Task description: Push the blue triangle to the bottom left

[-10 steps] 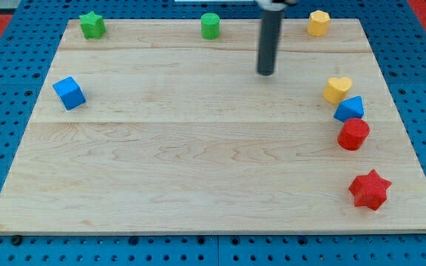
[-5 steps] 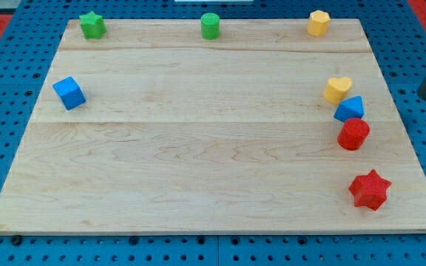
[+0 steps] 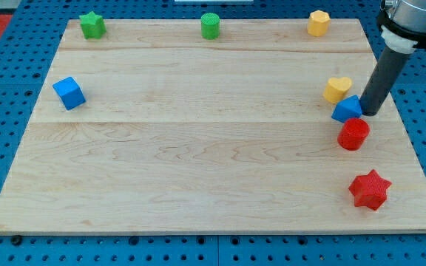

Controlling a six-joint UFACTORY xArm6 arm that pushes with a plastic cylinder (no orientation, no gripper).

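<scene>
Nearest me, at the right, sits the red star block point(image 3: 369, 190), then the red cylinder block point(image 3: 353, 134). Just beyond it is the blue triangle block point(image 3: 347, 110), touching or nearly touching the yellow heart block point(image 3: 337, 89) on its far side. My tip point(image 3: 370, 113) has no jaws to open or close; it is a bare rod, pressed at the triangle's right edge. I judge the triangle light, stiff and ready to slide, but apt to spin, so I would push through its right face toward the near left corner. The pale wooden board point(image 3: 198, 162) looks smooth. Farther left is a blue cube point(image 3: 69, 92); along the far edge stand a green star point(image 3: 92, 24), green cylinder point(image 3: 210, 25) and yellow hexagon point(image 3: 318, 22). Blue pegboard point(image 3: 6, 247) surrounds everything.
</scene>
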